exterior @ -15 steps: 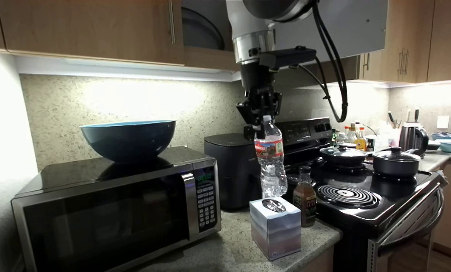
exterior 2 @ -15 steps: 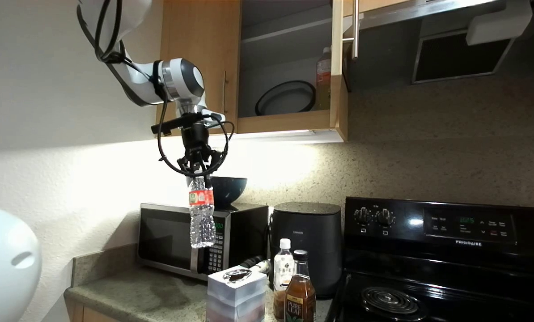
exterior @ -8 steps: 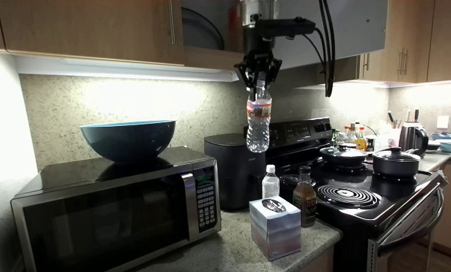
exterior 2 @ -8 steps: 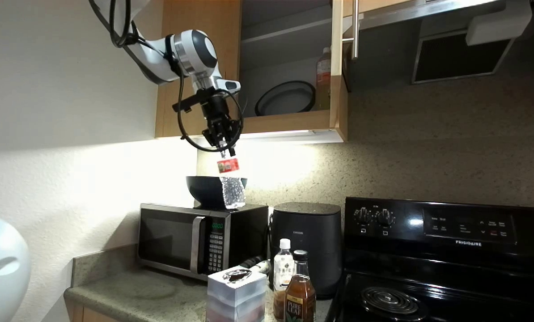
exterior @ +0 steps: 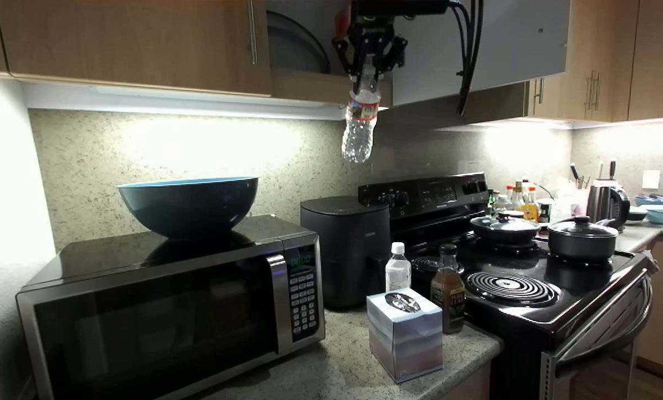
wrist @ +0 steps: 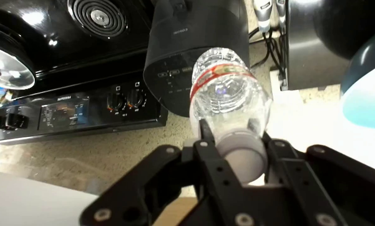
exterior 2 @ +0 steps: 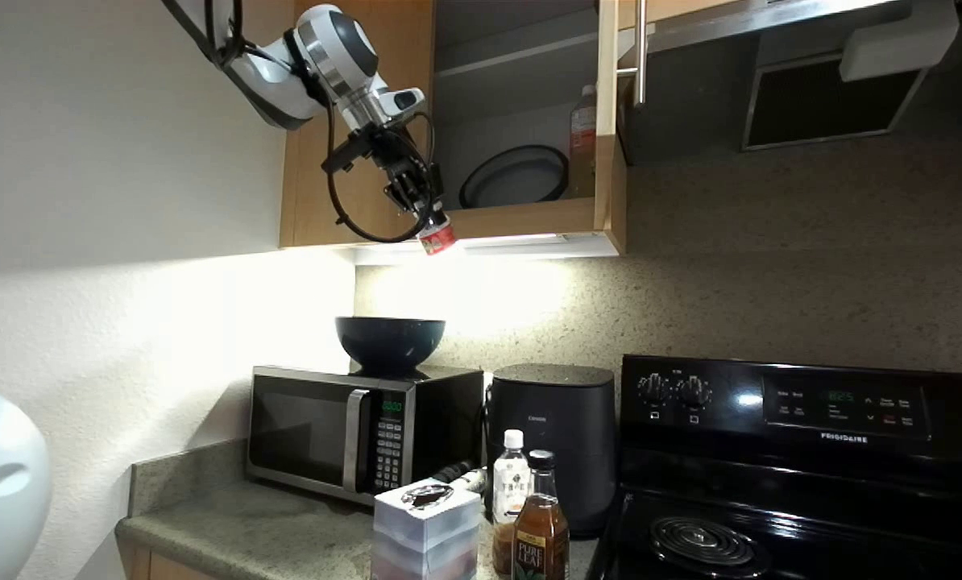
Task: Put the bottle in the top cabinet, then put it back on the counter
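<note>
The bottle (exterior: 360, 133), clear with a red band, hangs in the air tilted, base down, just below the cabinet's lower edge in both exterior views. My gripper (exterior: 368, 78) is shut on its neck. In the wrist view the fingers (wrist: 207, 131) press either side just past the pale cap (wrist: 247, 163). Against the bright wall, the bottle's lower body is washed out in an exterior view, leaving the red band (exterior 2: 437, 239). The top cabinet (exterior 2: 521, 216) has one compartment standing open, right of my gripper there. Far below lies the counter (exterior: 331, 361).
Inside the cabinet are a dark-rimmed round dish (exterior 2: 513, 177) and an orange-labelled bottle (exterior 2: 583, 145). The open cabinet door (exterior: 476, 50) stands out beside the arm. Below are a bowl (exterior: 190, 208) on the microwave (exterior: 170, 311), an air fryer (exterior: 342, 250) and a tissue box (exterior: 405, 336).
My gripper has risen with the bottle from low over the counter to the cabinet's bottom edge, moving toward the cabinet. The bottle has gone from nearly upright to tilted.
</note>
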You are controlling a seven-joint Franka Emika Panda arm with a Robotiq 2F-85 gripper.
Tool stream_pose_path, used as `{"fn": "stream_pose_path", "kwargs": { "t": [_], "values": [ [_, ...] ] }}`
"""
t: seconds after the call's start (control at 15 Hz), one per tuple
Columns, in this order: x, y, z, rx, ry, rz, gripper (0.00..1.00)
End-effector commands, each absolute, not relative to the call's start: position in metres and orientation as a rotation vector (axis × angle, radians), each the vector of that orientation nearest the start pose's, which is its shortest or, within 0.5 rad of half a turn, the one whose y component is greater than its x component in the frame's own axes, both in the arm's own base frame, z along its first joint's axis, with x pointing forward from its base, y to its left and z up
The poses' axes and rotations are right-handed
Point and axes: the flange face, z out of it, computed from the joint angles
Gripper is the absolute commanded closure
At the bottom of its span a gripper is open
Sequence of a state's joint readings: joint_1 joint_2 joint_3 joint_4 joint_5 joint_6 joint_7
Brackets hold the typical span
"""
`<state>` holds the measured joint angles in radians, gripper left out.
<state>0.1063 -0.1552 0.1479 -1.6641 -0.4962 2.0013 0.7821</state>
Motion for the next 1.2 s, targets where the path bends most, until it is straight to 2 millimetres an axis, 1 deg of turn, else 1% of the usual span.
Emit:
{"fn": "stream_pose_path", "kwargs": {
  "t": [0.0, 0.07, 0.13, 0.2, 0.27, 0.47, 0.53, 0.6, 0.67, 0.93, 1.13],
  "values": [
    [0.522, 0.118, 0.735, -2.948, 0.873, -1.324, 0.89],
    [0.522, 0.118, 0.736, -2.914, 0.921, -1.386, 0.89],
    [0.525, 0.117, 0.731, -2.891, 0.977, -1.447, 0.89],
    [0.526, 0.120, 0.734, -2.956, 0.891, -1.337, 0.89],
    [0.526, 0.121, 0.734, -2.949, 0.905, -1.349, 0.69],
    [0.527, 0.121, 0.732, -2.952, 0.904, -1.345, 0.69],
    [0.527, 0.121, 0.732, -2.952, 0.904, -1.345, 0.89],
    [0.527, 0.119, 0.744, -2.870, 0.937, -1.481, 0.89],
    [0.525, 0.117, 0.757, -2.811, 0.940, -1.581, 0.89],
    [0.521, 0.110, 0.813, -2.626, 0.910, -1.890, 0.89],
    [0.521, 0.101, 0.844, -2.476, 0.837, -2.112, 0.89]
  ]
}}
